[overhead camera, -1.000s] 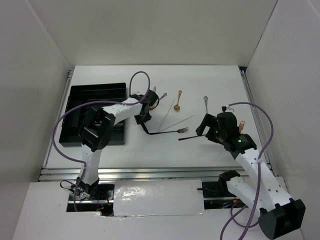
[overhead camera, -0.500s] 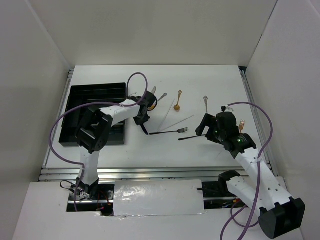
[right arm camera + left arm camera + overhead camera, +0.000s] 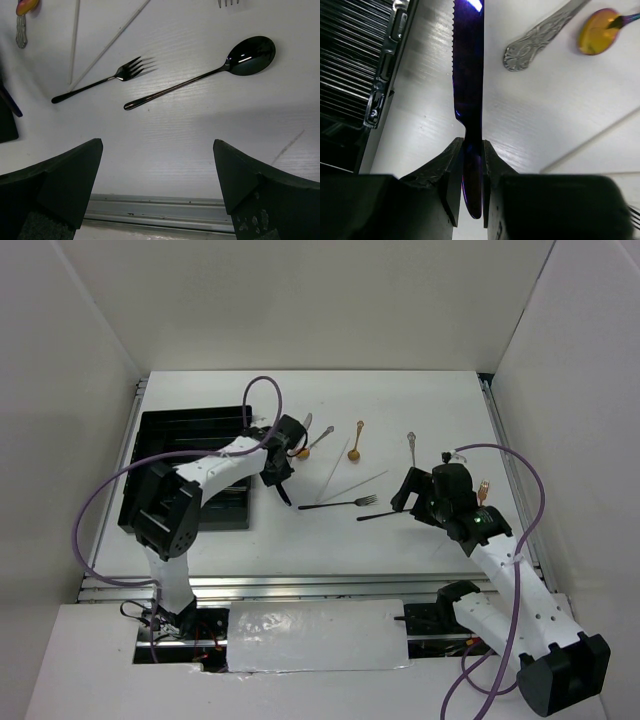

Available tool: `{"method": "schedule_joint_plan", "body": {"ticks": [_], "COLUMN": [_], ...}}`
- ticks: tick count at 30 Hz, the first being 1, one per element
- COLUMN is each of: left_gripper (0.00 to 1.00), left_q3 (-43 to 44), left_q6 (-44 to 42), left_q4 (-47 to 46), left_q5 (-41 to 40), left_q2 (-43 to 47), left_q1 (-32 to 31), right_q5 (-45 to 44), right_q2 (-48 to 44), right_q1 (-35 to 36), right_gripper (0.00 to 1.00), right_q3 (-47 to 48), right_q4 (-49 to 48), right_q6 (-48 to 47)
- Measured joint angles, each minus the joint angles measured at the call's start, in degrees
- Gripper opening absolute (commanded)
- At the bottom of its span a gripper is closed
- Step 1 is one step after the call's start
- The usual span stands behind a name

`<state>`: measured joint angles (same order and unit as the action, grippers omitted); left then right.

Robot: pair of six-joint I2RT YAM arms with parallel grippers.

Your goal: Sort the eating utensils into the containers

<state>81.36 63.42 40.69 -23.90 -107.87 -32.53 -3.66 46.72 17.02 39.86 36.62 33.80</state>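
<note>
My left gripper (image 3: 472,167) is shut on the handle of the dark blue knife (image 3: 468,75), whose serrated blade points away just right of the black tray (image 3: 350,75). From above, the left gripper (image 3: 278,475) sits beside the tray's right rim (image 3: 195,412). The black fork (image 3: 338,504) and black spoon (image 3: 378,514) lie mid-table, also in the right wrist view, fork (image 3: 105,80) and spoon (image 3: 220,70). My right gripper (image 3: 157,185) (image 3: 408,495) is open and empty, just right of the spoon.
Two silver chopsticks (image 3: 335,470) (image 3: 365,483) lie behind the fork. A gold-bowled spoon (image 3: 355,445), another gold bowl (image 3: 598,37) and a silver handle (image 3: 540,35) lie near the knife's tip. A small silver fork (image 3: 411,445) lies at the right.
My left arm has shifted a little left and back toward the tray with the dark blue knife in its grip. The right arm has not moved.
</note>
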Motion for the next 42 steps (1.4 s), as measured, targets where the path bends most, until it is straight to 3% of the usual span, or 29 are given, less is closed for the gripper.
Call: {"method": "schedule_joint_plan", "body": {"ticks": [13, 25, 42], "left_gripper": [0.0, 0.0, 0.0], "left_q3": [3.13, 8.74, -0.13], "left_q6": [0.02, 9.33, 27.21], "left_q4": [1.31, 5.07, 10.43], "left_q5": [0.11, -5.01, -9.86], "left_q2": [3.02, 6.93, 15.89], "left_q1": [-0.68, 0.13, 14.71], "right_q5": [0.07, 0.07, 1.86], "right_q2": [0.02, -0.02, -0.04], "right_q1": [0.0, 0.02, 0.11], "right_gripper": [1.0, 1.0, 1.0], "right_q3": [0.0, -0.09, -2.19], "right_q4": [-0.46, -0.59, -1.11], "right_q6": [-0.02, -0.28, -0.46]}}
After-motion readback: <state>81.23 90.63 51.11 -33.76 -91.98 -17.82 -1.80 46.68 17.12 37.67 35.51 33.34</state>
